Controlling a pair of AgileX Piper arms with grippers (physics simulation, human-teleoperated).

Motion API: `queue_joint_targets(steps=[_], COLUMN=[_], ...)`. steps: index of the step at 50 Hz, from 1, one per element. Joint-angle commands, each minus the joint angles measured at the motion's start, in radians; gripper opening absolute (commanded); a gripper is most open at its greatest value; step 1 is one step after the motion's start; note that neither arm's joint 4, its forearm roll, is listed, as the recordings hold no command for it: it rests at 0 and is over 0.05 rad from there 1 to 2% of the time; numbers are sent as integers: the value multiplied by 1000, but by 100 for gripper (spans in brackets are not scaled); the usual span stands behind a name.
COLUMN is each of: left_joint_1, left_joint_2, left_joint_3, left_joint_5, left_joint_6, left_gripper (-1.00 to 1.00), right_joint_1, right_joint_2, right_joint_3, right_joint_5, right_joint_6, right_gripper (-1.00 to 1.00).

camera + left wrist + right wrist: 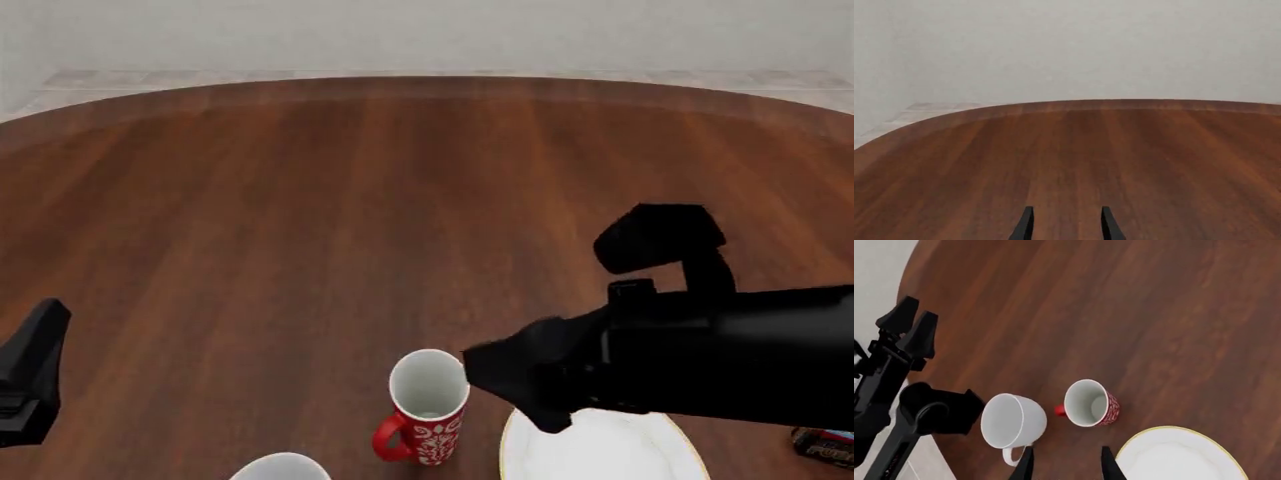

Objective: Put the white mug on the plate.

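The white mug (1014,421) stands upright on the wooden table with its handle toward the table's near edge; only its rim (280,467) shows in the front view. The plate (1181,457), white with a gold rim, lies to the right of the red mug (1091,403), partly under my right arm (601,452). My right gripper (1066,467) hovers open above the gap between the two mugs, holding nothing; in the front view it (497,372) sits just right of the red mug (427,405). My left gripper (1066,227) is open over bare table at the far left (34,375).
The patterned red mug stands between the white mug and the plate, close to both. A small dark box (821,445) lies at the near right edge. The left arm (894,370) stands close beside the white mug. The brown table (400,200) stretches far ahead.
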Motion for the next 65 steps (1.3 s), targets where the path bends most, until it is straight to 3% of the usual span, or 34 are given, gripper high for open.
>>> queue_joint_targets(steps=[1, 25, 39, 65], left_joint_1=[4, 3, 3, 4], left_joint_2=[-6, 0, 0, 0], left_joint_3=[9, 8, 8, 8], left_joint_5=[-4, -9, -9, -8], left_joint_6=[0, 0, 0, 0], left_gripper=[100, 100, 100, 100], right_joint_1=[69, 192, 230, 322], right_joint_2=[73, 204, 260, 380], right_joint_3=[8, 5, -18, -23], right_joint_5=[-45, -104, -93, -157], right_joint_6=[58, 156, 161, 197], right_gripper=[100, 100, 100, 100])
